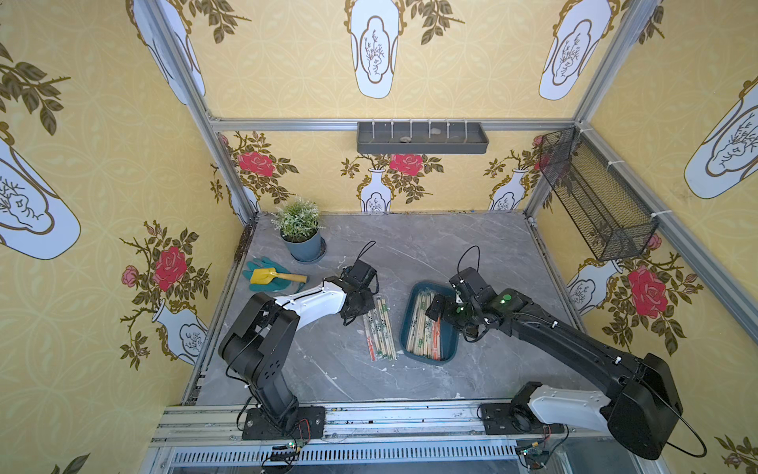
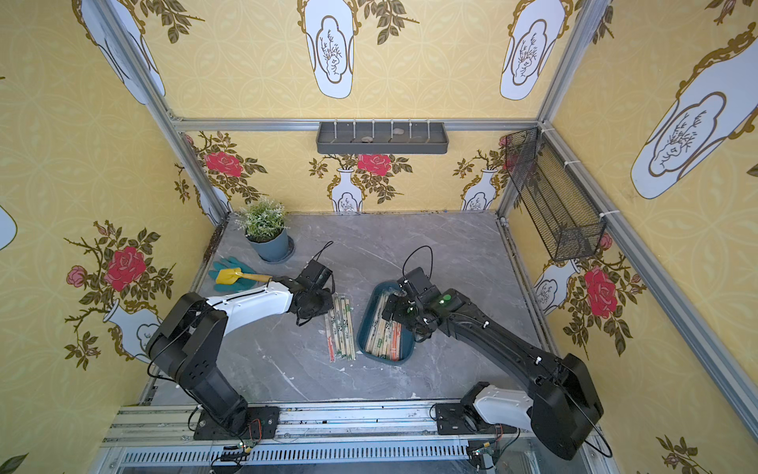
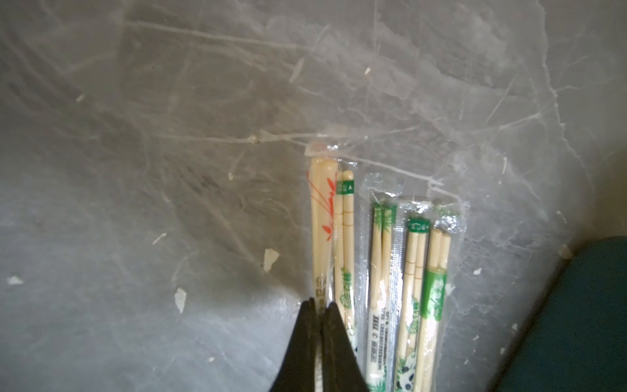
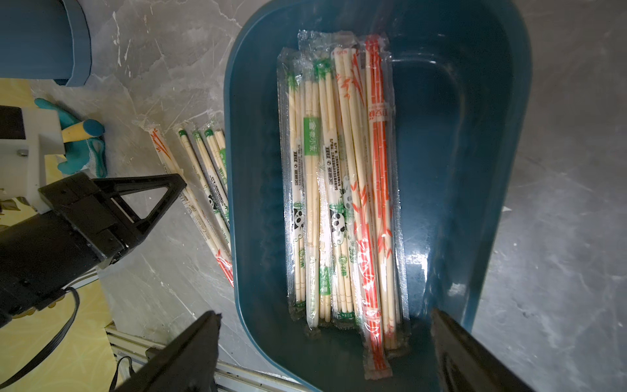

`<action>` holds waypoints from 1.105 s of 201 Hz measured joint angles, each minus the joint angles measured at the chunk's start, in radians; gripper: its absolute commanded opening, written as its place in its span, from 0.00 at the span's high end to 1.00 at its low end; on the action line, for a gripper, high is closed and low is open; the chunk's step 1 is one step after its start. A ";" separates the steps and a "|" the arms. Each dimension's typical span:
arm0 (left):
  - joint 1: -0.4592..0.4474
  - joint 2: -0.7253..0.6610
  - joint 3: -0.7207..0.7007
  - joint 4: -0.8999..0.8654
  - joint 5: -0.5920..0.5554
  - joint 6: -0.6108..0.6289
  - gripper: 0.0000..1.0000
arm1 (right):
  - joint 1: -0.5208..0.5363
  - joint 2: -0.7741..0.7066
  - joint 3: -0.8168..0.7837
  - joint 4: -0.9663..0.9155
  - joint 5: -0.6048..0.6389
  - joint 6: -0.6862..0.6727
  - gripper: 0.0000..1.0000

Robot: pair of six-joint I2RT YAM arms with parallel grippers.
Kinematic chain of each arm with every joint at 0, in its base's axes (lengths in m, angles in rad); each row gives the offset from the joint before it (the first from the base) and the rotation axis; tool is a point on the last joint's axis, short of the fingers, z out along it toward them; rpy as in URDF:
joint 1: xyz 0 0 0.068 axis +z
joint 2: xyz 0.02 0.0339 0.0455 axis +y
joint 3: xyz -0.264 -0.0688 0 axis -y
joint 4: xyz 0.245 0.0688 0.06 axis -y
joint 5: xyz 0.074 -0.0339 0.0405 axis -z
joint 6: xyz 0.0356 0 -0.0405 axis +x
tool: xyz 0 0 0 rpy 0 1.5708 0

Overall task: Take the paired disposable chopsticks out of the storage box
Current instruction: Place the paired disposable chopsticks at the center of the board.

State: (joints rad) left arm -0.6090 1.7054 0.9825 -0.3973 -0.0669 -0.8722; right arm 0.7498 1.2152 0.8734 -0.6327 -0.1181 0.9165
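The storage box is a dark teal tray on the grey table, right of centre. Several paired disposable chopsticks lie lengthwise in its left half. Several more pairs lie in a row on the table just left of the box. My left gripper is shut on the leftmost pair of that row, the one with red-orange marks. My right gripper hangs open over the box, holding nothing.
A potted plant stands at the back left of the table. In front of it lie teal gloves with a yellow trowel. A grey divided shelf hangs on the back wall and a black mesh basket on the right wall.
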 measured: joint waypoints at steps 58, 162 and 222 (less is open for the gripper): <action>0.000 0.008 0.027 0.006 0.008 0.004 0.69 | -0.002 -0.002 -0.002 -0.002 0.001 0.003 0.02; 0.000 -0.070 0.045 -0.013 -0.005 0.012 0.55 | -0.004 -0.009 -0.009 -0.002 0.008 0.003 0.03; -0.101 -0.068 0.190 -0.017 0.053 0.081 0.52 | -0.047 -0.054 -0.041 -0.024 0.018 0.003 0.03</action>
State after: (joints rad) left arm -0.7101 1.6371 1.1721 -0.4145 -0.0135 -0.7914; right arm 0.7025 1.1610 0.8322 -0.6571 -0.1001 0.9192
